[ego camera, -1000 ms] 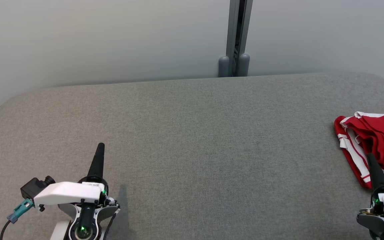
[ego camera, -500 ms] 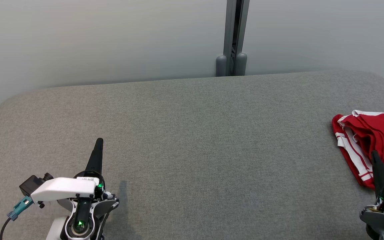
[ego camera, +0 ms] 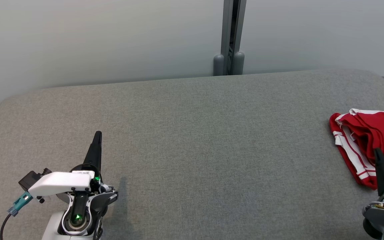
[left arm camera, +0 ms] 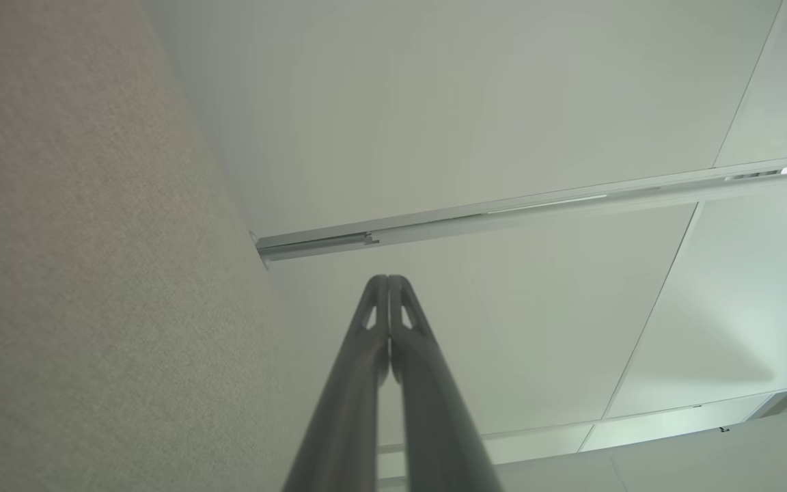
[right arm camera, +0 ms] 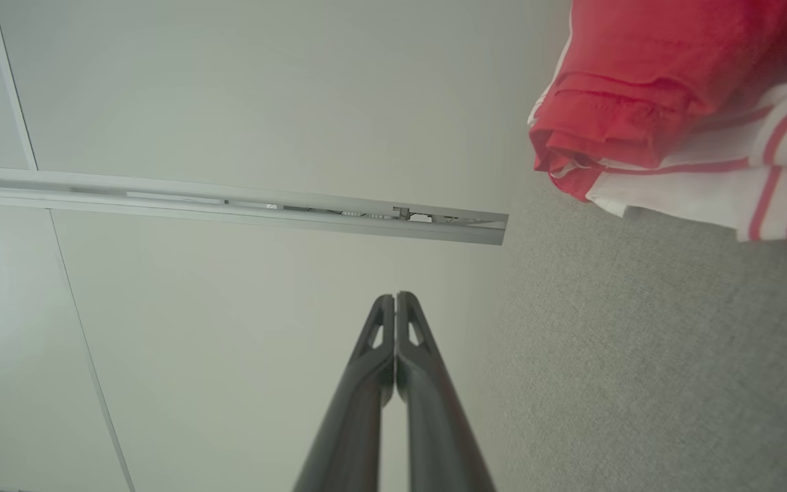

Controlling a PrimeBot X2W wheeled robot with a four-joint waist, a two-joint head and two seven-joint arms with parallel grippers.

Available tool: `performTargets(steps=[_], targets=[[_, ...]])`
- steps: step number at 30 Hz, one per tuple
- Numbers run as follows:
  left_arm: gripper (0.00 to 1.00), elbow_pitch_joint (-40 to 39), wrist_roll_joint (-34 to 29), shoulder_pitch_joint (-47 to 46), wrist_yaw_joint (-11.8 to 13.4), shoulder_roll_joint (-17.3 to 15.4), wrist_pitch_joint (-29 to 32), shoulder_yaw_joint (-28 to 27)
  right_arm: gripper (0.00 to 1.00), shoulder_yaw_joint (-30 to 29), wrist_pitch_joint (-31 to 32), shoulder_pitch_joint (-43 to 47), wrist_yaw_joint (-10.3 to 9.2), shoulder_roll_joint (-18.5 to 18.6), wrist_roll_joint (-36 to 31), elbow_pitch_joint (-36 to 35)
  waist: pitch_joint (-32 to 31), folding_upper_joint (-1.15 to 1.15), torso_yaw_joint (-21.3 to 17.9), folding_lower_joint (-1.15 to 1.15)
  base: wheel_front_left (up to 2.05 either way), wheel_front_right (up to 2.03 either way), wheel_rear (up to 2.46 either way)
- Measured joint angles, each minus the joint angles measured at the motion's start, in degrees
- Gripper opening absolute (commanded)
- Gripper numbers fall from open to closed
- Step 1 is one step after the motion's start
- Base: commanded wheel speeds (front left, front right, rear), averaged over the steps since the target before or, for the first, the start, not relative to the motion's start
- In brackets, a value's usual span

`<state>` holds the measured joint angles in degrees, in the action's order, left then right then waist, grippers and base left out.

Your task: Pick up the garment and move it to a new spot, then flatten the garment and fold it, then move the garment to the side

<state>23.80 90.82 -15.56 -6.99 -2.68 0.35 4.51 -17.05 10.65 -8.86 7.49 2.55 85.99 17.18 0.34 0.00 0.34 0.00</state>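
Garment: the red garment point(ego camera: 375, 136) with white stripes lies folded at the right edge of the grey padded bench point(ego camera: 192, 140), about midway between its far and near edges; part of it runs out of the head view.
Right gripper point(ego camera: 378, 156): fingers pressed together, holding nothing, at the near right corner, pointing toward the far edge.
Left gripper point(ego camera: 97, 138): also closed and empty, by the near left corner, well apart from the garment.
Bearing: the garment sits just ahead and to the right of the right fingertips, not touching in the right wrist view.
Long axis: the striped hem runs diagonally, far-left to near-right; its full length cannot be told.
Nearer arm: the right, by far.
Next move, likely: none on the garment, which is already folded and set to the side.
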Motion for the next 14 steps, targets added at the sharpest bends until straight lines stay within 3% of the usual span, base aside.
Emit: performTargets(steps=[14], targets=[[0.0, 0.6, 3.4, -1.2, -0.5, 0.0, 0.8, -0.2, 0.0, -1.0, 1.4, -0.6, 0.01, 0.1, 4.2, 0.3, 0.1, 0.0, -0.4, 0.0, 0.0, 0.0, 0.0]])
